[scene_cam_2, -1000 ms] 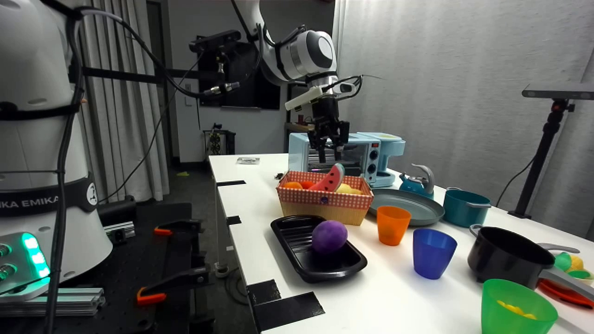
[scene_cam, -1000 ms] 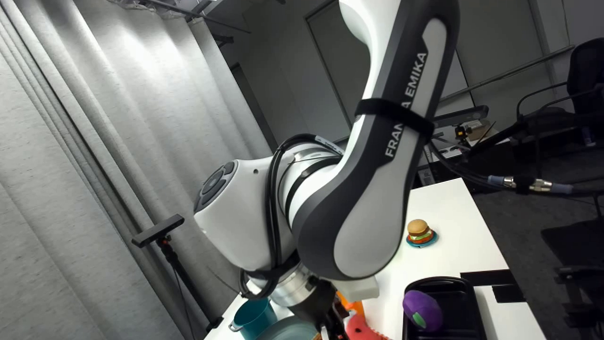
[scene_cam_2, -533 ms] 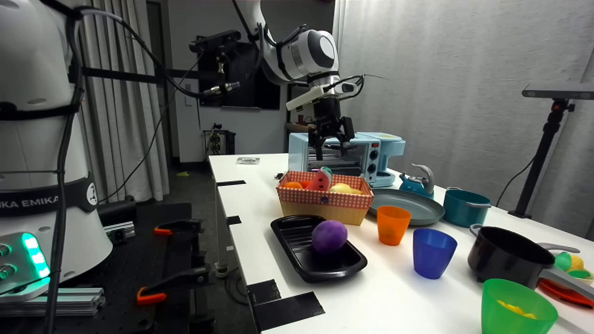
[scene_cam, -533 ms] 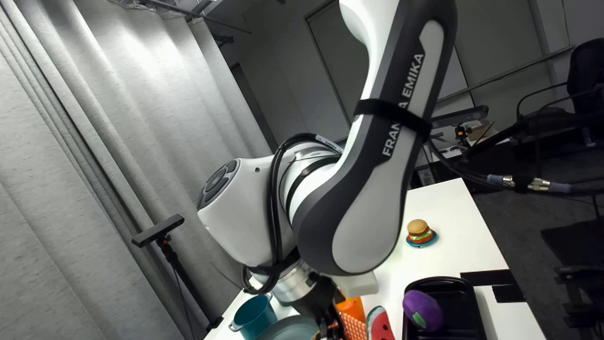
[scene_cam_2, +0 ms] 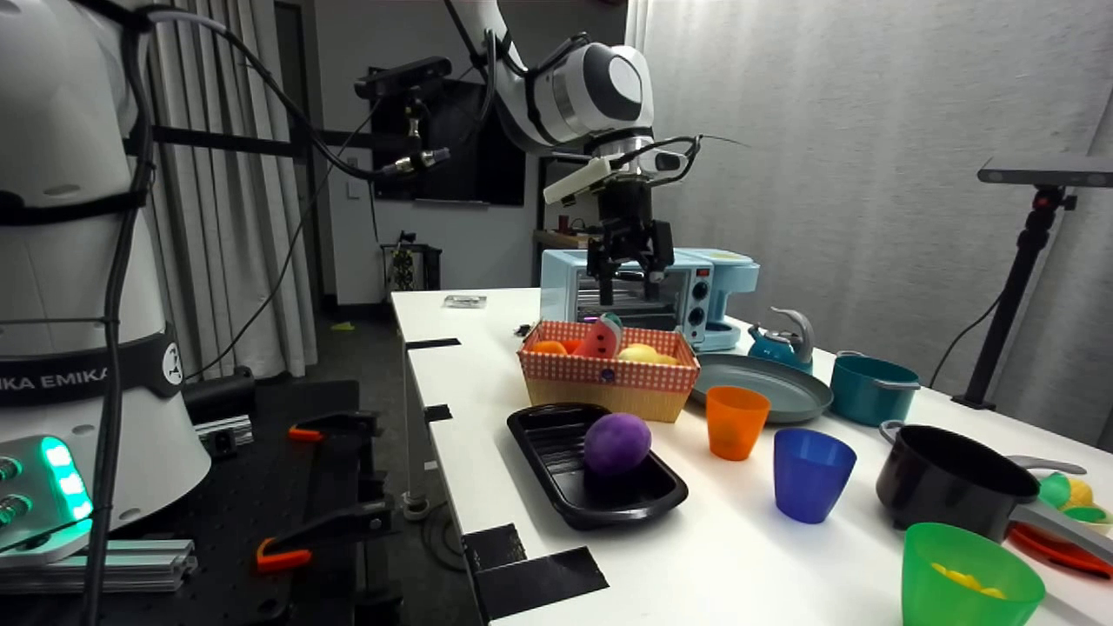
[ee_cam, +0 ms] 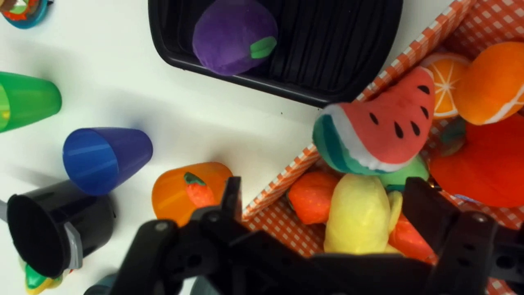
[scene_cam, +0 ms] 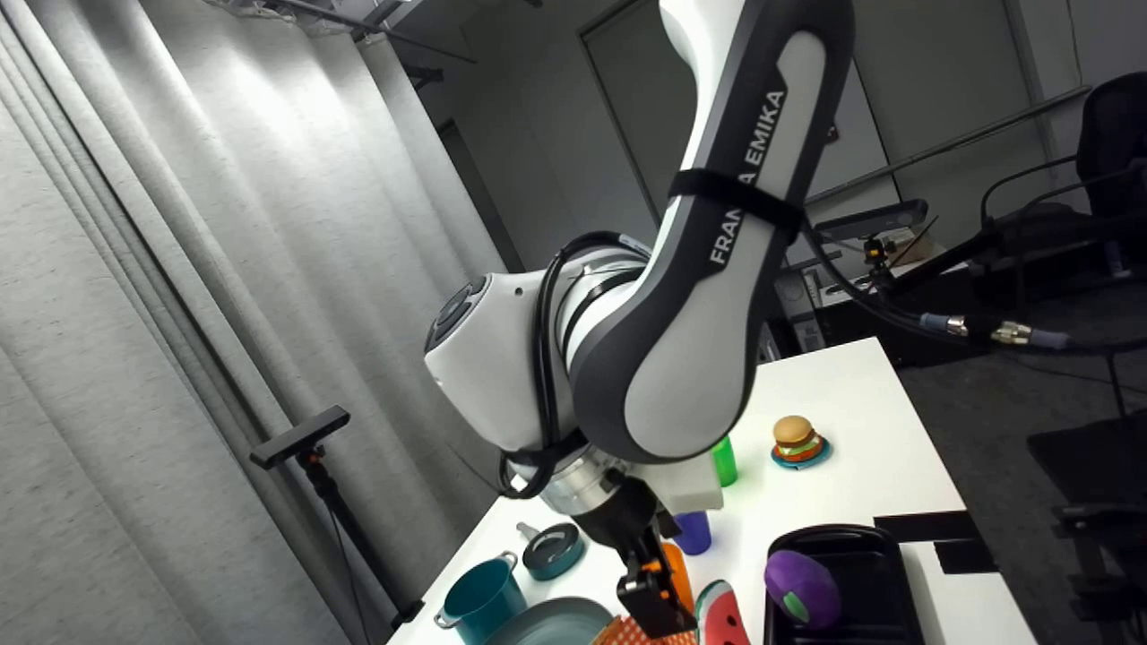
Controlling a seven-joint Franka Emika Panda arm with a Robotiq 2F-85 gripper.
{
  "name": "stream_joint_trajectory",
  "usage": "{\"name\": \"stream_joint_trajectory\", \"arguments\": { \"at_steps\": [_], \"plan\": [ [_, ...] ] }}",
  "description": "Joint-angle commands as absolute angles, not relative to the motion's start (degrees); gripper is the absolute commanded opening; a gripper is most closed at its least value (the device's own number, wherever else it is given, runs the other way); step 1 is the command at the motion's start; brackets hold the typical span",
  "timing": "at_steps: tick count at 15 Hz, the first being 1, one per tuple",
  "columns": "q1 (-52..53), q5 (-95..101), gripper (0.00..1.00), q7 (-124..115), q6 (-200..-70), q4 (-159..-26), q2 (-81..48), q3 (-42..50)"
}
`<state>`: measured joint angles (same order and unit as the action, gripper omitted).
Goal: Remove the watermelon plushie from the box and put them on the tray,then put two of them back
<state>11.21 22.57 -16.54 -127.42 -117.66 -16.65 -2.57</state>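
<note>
Nearest to us in the wrist view we see the pincer (ee_cam: 326, 194), released, its two fingers spread well apart with only air between them. Just past the fingertips, toward the black tray (ee_cam: 311, 49), we find the watermelon plushie (ee_cam: 393, 119), lower than the pincer and apart from both fingers. It lies tilted on top of the things in the box (scene_cam_2: 574, 396), rind end raised; as we look down, it overlaps the red-checked rim, though we cannot tell if it touches it. Around it in the box we make out a yellow plush (ee_cam: 358, 221), a big red plush (ee_cam: 487, 159) and an orange plush (ee_cam: 487, 82). Just beside the box, the tray carries a purple plush toy (ee_cam: 235, 37). Farther along the white counter (ee_cam: 204, 123) we have an orange cup (scene_cam_2: 735, 417) with a small red toy (ee_cam: 200, 194) inside, then a blue cup (scene_cam_2: 809, 487), a black pot (scene_cam_2: 939, 487) and a green cup (scene_cam_2: 948, 600). Behind the box, in an exterior view, we see a pale blue toaster oven (scene_cam_2: 558, 287), and beyond the counter a grey curtain (scene_cam_2: 869, 113).
</note>
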Motion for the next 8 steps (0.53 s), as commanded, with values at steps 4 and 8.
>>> {"name": "stream_joint_trajectory", "arguments": {
  "at_steps": [4,8],
  "plan": [
    [7.7,18.8,1.00,-17.6,-129.9,-126.8,-9.6,-1.1],
    [6.3,18.9,1.00,-18.9,-131.9,-130.6,-6.6,-0.2]
  ]
}}
